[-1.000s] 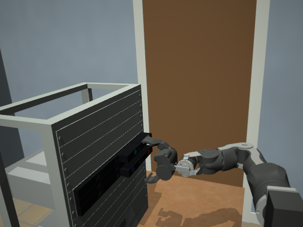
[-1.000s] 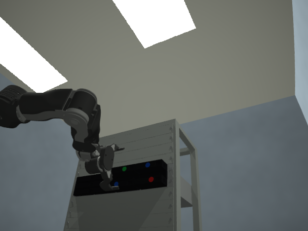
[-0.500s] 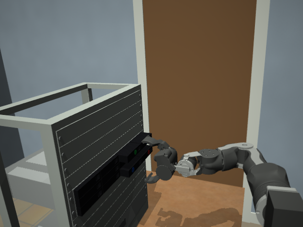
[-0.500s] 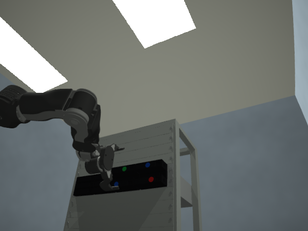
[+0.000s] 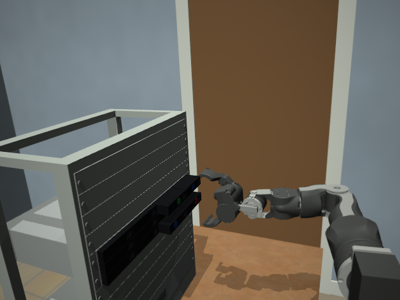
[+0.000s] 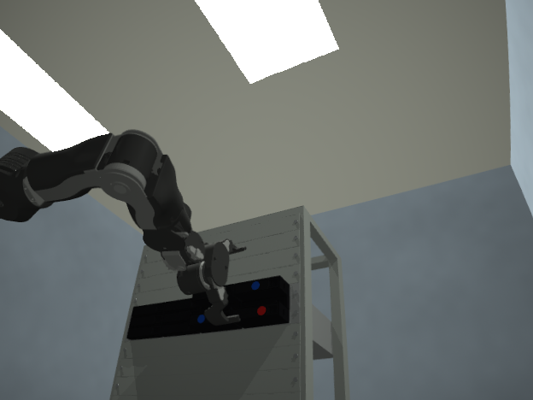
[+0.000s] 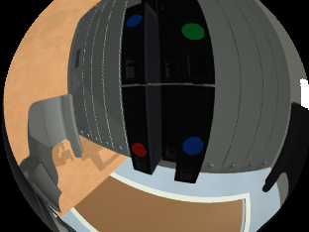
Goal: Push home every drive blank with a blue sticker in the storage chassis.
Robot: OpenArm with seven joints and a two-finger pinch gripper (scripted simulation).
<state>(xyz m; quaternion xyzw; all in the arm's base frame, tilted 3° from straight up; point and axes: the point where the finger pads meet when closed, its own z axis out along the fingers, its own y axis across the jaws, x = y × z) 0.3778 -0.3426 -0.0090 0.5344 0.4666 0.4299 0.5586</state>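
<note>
The rack (image 5: 61, 193) (image 6: 306, 301) holds a black storage chassis (image 6: 150, 320) with four blanks standing out of its front. In the top view the upper pair carries a green sticker (image 5: 179, 200) (image 7: 192, 31) and a blue sticker (image 5: 193, 186) (image 6: 254, 285) (image 7: 134, 20). The lower pair carries a blue sticker (image 5: 175, 224) (image 6: 201, 318) (image 7: 192, 146) and a red sticker (image 5: 196, 200) (image 6: 260, 310) (image 7: 139, 150). My gripper (image 5: 208, 198) (image 6: 237, 284) is wide open and empty, just in front of these blanks. Its upper fingertip is close to the upper blue-sticker blank; I cannot tell if it touches. In the exterior view the gripper hides the green sticker.
A brown door (image 5: 263, 97) with a pale frame stands behind the arm. The floor (image 5: 258, 258) is orange. A pale block shows inside the rack's open frame at the left. The arm's base (image 5: 374, 274) is at the lower right.
</note>
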